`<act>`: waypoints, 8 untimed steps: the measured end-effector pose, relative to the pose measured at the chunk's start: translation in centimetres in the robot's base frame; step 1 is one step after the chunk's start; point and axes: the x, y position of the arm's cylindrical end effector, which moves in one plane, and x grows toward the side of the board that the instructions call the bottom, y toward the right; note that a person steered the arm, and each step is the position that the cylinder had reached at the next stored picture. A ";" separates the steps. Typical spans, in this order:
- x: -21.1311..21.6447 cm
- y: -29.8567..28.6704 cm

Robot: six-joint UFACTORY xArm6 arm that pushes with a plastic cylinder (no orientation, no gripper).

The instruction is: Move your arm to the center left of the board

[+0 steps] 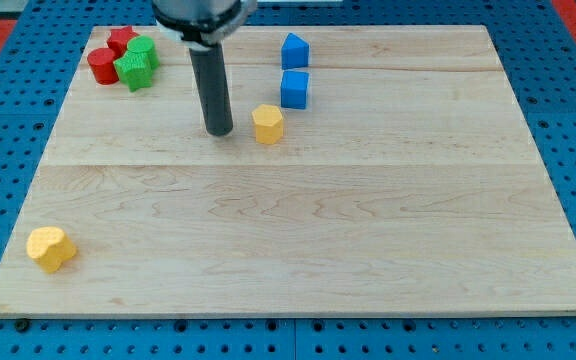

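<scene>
My tip (219, 131) stands on the wooden board (298, 230) in its upper middle part. It is just left of a yellow hexagonal block (267, 124), a small gap apart. A blue cube (295, 89) and a blue pointed block (294, 50) lie up and to the right of the tip. At the view's top left sit a red cylinder (101, 65), a red star-like block (121, 40), a green round block (144, 51) and a green star-like block (135, 71), clustered together. A yellow heart-like block (50, 247) lies at the bottom left.
The board lies on a blue pegboard surface (8, 150). The arm's dark body (200, 15) hangs over the board's top edge.
</scene>
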 end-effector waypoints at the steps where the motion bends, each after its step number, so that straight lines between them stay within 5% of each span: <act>1: -1.2 2.4; 3: 2.0 5.3; 5: 2.7 -5.5; 8: 2.8 -8.8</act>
